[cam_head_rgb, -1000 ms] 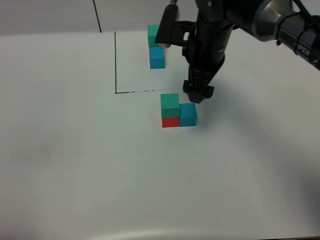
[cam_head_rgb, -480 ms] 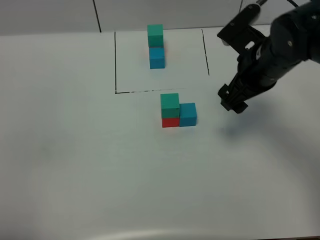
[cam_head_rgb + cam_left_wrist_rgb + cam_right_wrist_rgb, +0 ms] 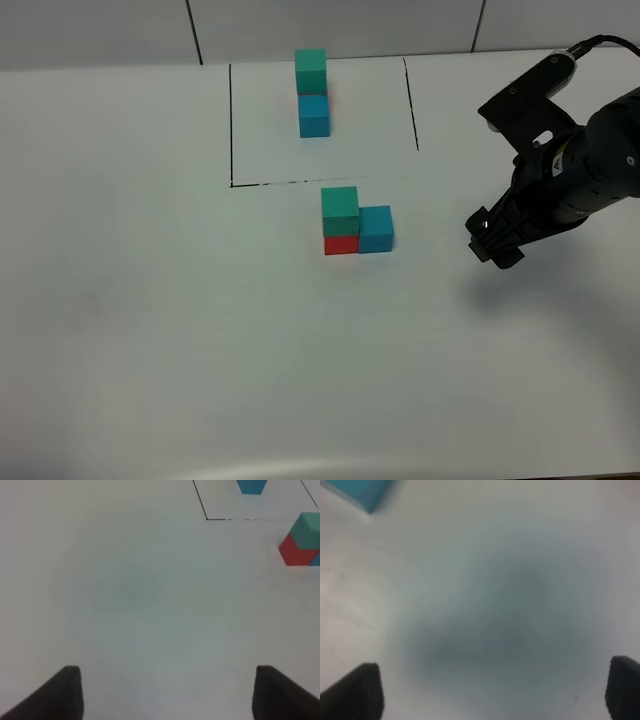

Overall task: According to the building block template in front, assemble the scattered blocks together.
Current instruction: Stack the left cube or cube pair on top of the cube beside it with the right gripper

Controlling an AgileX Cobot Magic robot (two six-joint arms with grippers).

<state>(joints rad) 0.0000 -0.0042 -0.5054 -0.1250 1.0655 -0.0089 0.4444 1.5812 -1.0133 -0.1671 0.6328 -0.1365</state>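
The building block template (image 3: 311,90), a teal-green cube on a red cube with a blue cube in front, stands inside thin black lines at the back. In front of the lines, the teal-green cube (image 3: 340,207) sits on the red cube (image 3: 341,245), and the blue cube (image 3: 376,229) touches their right side. My right gripper (image 3: 493,248) hovers to the right of these blocks, apart from them, open and empty (image 3: 490,690); a corner of the blue cube (image 3: 357,490) shows in its view. My left gripper (image 3: 167,695) is open and empty over bare table, with the red cube (image 3: 295,552) and teal-green cube (image 3: 307,527) far off.
The white table (image 3: 200,330) carries the black drawn border (image 3: 231,125). The left arm is out of the exterior high view. The blue cube of the template (image 3: 251,486) shows in the left wrist view.
My right arm has swung from just behind the blue cube out to the right and towards the front, away from the blocks. The blocks have not moved.
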